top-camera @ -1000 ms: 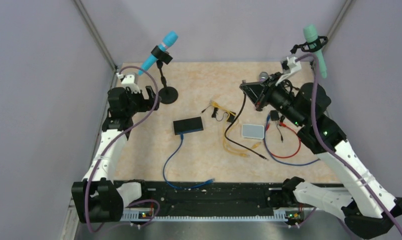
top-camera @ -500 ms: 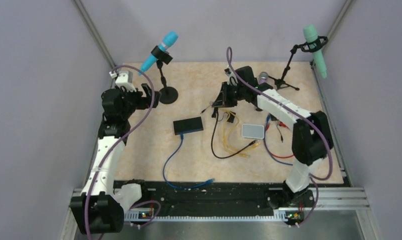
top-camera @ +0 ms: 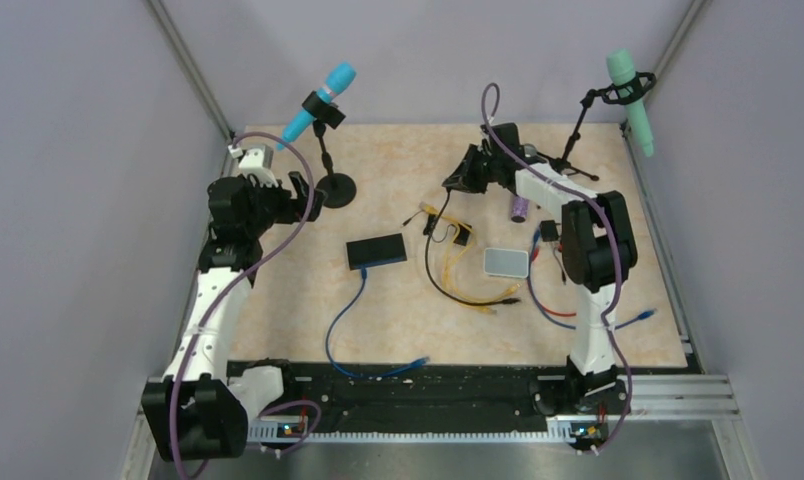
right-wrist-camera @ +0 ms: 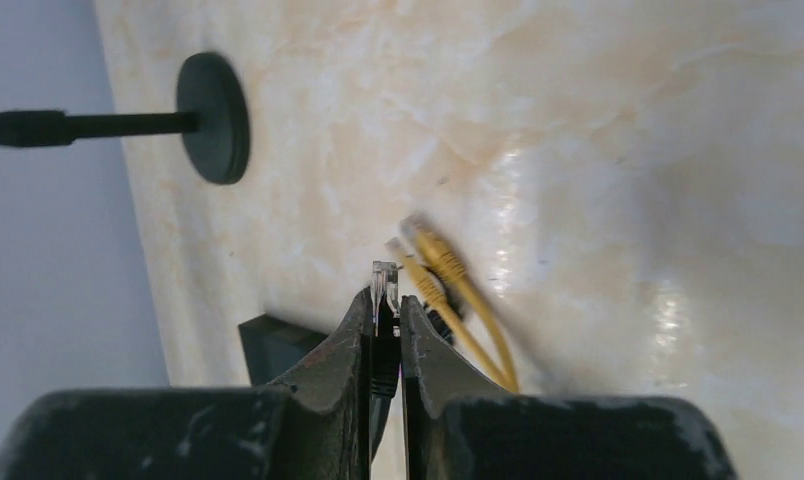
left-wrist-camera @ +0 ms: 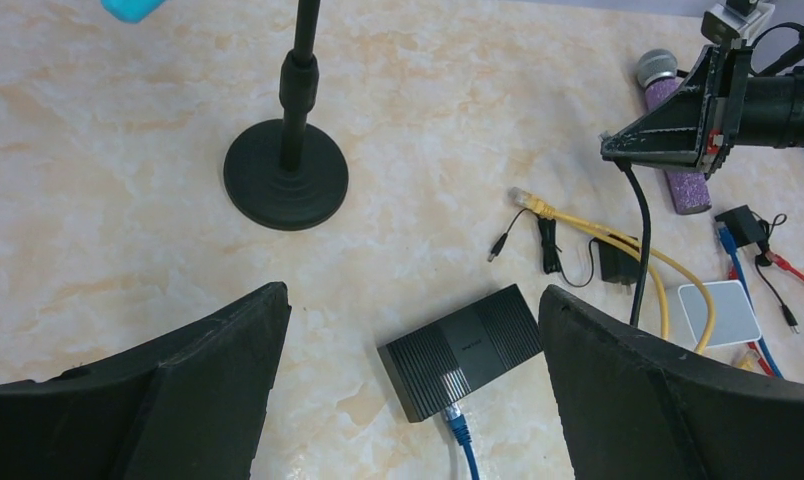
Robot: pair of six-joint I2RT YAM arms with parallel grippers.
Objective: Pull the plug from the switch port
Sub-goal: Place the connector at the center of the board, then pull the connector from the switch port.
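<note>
With the right gripper (right-wrist-camera: 383, 300) swung inward from the right, the plug (right-wrist-camera: 384, 280) of a black cable (left-wrist-camera: 644, 240) is kept pinched well apart from the switch (top-camera: 376, 250), so it is judged freed, though a blue cable (top-camera: 343, 318) is seen plugged in; the left gripper (left-wrist-camera: 410, 300) is spread wide.

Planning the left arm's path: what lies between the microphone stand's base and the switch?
Nothing: the left wrist view shows bare table between the stand's base and the switch.
</note>
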